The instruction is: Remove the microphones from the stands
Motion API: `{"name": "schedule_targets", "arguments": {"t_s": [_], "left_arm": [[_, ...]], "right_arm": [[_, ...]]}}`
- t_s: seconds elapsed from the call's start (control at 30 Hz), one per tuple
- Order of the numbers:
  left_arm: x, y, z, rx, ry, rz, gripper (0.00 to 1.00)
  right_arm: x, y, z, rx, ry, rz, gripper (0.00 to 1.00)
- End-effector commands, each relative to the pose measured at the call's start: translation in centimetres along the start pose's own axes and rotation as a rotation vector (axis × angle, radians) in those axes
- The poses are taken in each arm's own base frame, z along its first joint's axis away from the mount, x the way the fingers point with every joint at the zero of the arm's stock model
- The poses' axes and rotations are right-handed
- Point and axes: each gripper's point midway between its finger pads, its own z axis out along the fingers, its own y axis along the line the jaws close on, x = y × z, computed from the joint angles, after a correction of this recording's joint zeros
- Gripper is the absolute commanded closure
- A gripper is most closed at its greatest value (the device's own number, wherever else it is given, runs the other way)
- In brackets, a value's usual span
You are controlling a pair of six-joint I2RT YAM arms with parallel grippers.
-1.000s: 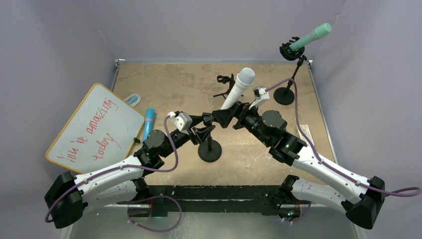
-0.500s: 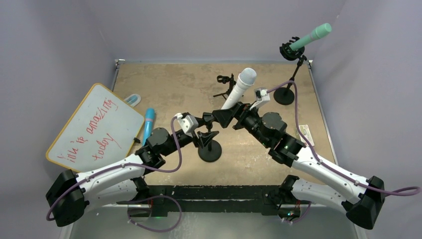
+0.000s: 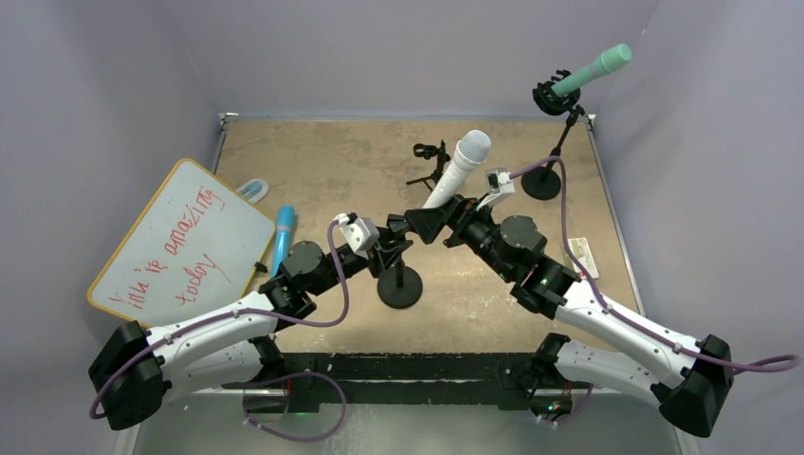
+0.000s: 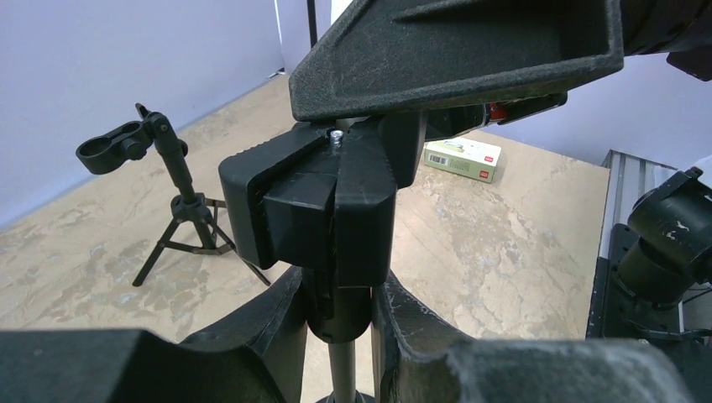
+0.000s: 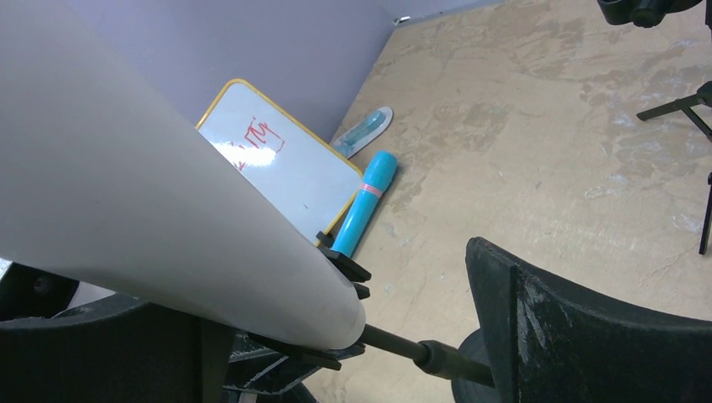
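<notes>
Nearest the arm bases, the left gripper (image 3: 389,248) is closed on the neck of the black round-based metal stand (image 3: 400,289). In the left wrist view its coarse, grainy black fingers (image 4: 269,323) press in from both sides of the thin pole, just below the stand's blocky matte plastic clip (image 4: 311,210). The pole's lower run and the base are cut off in that view.

Directly above the stand, the smooth white tapered microphone (image 3: 460,166) leans up and away to the right. Its rounded head is the highest part and its narrow tail is down at the clip. Whether the tail sits in the clip or just clear of it cannot be made out. The right gripper (image 3: 429,223) straddles the microphone's lower end. In the right wrist view one rough black finger (image 5: 588,336) stands off the tail with a gap, and the other is hidden behind the white body (so a firm grip cannot be confirmed).

Left of the stand a blue cylinder with a pink band (image 3: 283,237) lies beside a yellow-edged whiteboard with red writing (image 3: 180,246). Right of the stand lies a small green-and-white box (image 3: 581,254). Beyond the stand is a small black tripod with a ring clip (image 3: 429,161). Farther right of that, a tall black stand (image 3: 542,180) holds a mint-green microphone (image 3: 597,68) over the edge of the mottled brown tabletop (image 3: 313,161).
</notes>
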Motion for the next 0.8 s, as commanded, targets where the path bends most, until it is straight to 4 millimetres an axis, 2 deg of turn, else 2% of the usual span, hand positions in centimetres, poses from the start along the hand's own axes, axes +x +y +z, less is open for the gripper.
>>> {"name": "schedule_targets", "arguments": {"t_s": [0.0, 0.33, 0.77], "left_arm": [[-0.6, -0.8, 0.2, 0.037, -0.018, -0.02, 1.0], [2.0, -1.1, -0.2, 0.044, 0.042, -0.052, 1.0], [5.5, -0.9, -1.0, 0.024, 0.11, -0.077, 1.0]], "right_arm": [[2.7, -1.9, -0.2, 0.044, 0.083, -0.031, 0.02], [4.2, -2.5, -0.3, 0.04, 0.127, -0.034, 0.01], [7.4, -4.1, 0.3, 0.062, 0.21, -0.024, 0.01]]}}
